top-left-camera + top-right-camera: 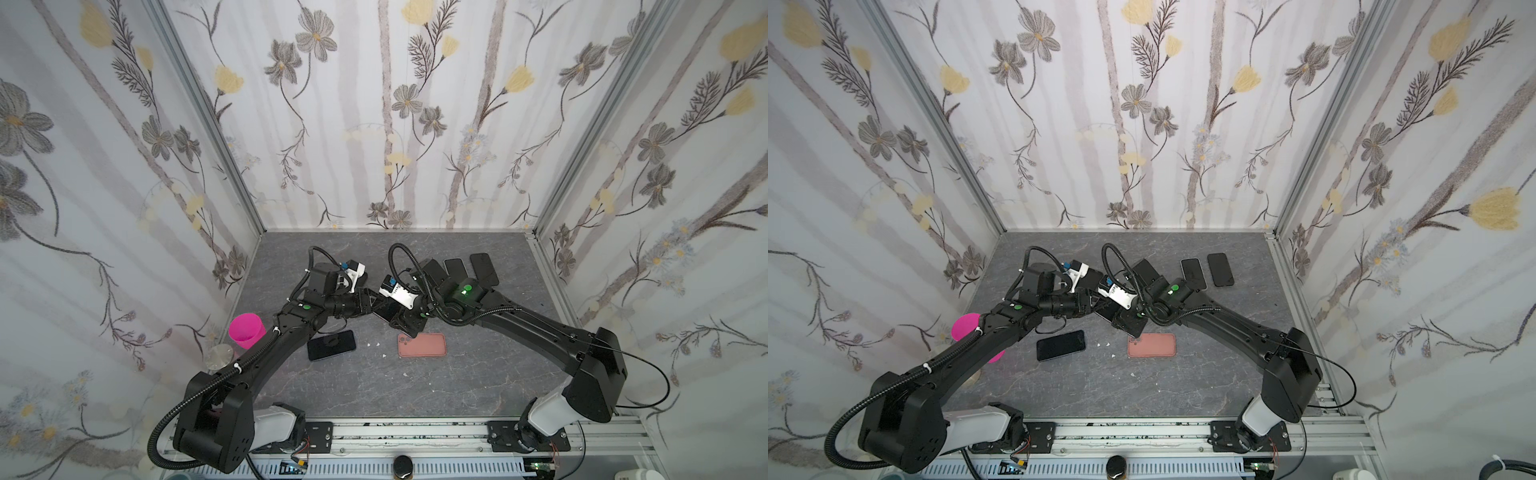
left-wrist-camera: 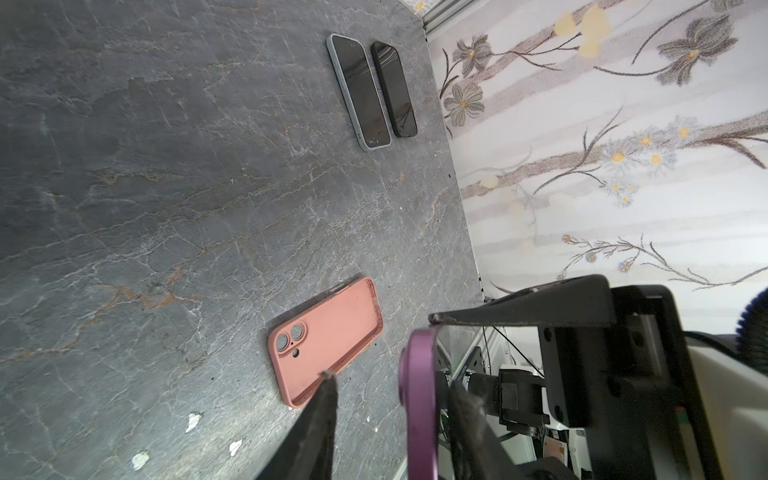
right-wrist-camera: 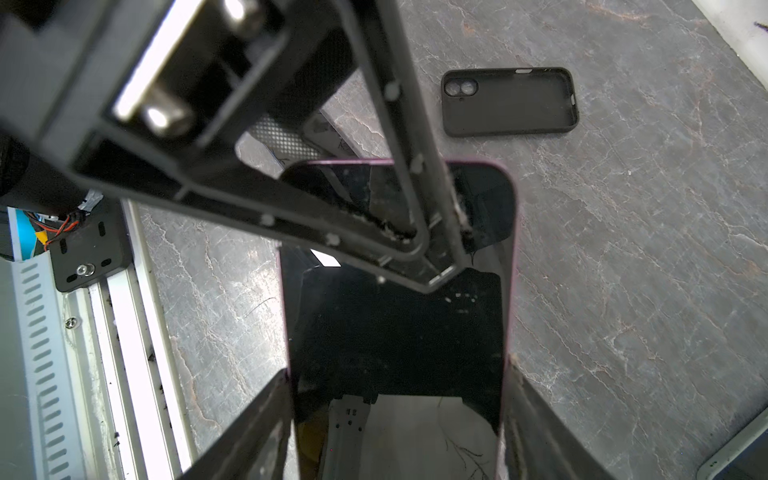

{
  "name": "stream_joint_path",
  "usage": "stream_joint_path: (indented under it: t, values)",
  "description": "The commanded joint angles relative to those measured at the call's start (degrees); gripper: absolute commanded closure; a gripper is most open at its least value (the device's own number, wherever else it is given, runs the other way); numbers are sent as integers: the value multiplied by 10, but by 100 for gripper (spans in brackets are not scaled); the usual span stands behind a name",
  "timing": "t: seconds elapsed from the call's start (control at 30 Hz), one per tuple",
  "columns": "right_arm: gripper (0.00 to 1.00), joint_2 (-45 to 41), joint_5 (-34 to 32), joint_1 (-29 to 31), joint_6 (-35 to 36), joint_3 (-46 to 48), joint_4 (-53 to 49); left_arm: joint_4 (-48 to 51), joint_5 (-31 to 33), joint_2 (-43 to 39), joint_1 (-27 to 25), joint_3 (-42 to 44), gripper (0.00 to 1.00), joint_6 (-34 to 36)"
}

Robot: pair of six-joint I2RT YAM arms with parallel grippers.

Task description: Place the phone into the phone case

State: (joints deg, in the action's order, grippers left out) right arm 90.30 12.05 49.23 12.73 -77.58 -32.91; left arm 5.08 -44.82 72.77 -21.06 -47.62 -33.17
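Grey marbled tabletop (image 1: 457,386), floral-papered walls (image 1: 374,104) on three sides. Right claw (image 3: 397,370) clamped on phone (image 3: 399,324) by long edges, off table. Left claw (image 2: 380,348) apart, straddling phone's free end, one finger (image 2: 326,399) clear of it. Pink case (image 1: 422,345) flat, hollow up, just beside right claw, toward arm bases. Loose black phone (image 1: 331,345) under left forearm; white scraps (image 1: 376,345) between it and pink case. Black case (image 3: 510,102), pale-cased phone (image 2: 359,91) beyond claws. Pink cup (image 1: 246,330) well to the left of left claw.

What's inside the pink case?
Nothing. The pink case lies open and empty on the table, which shows through its camera holes. A finger hides a bit of its rim.
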Motion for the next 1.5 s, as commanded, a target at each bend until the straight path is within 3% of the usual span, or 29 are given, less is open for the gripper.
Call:
stream_joint_path:
  t: [0.0, 0.23, 0.33, 0.57, 0.83, 1.07, 1.33, 1.47]
  values:
    - [52, -9, -1, 2, 9, -4, 6, -33, -18, -5, 0, 9, 68, -13]
    - [52, -5, -12, 6, 7, -5, 4, -32, -26, -23, 0, 15, 94, -13]
    - [51, -4, -40, 9, 3, -3, 11, -31, -13, -29, 0, 17, 100, -13]
    - [47, 0, -71, 11, -2, -6, 20, -32, 9, -42, 0, 18, 100, -13]
    - [15, -21, -101, 11, -30, -2, 56, -68, 77, -81, 5, 23, 100, -41]
    - [1, -86, -109, 10, -93, 28, 168, -137, 127, -125, 14, 10, 100, -97]
    - [0, -231, -111, -18, -233, 115, 349, -280, 165, -192, 17, 9, 100, -149]
    - [0, -325, -65, -73, -325, 205, 486, -331, 175, -217, 19, 4, 100, -149]
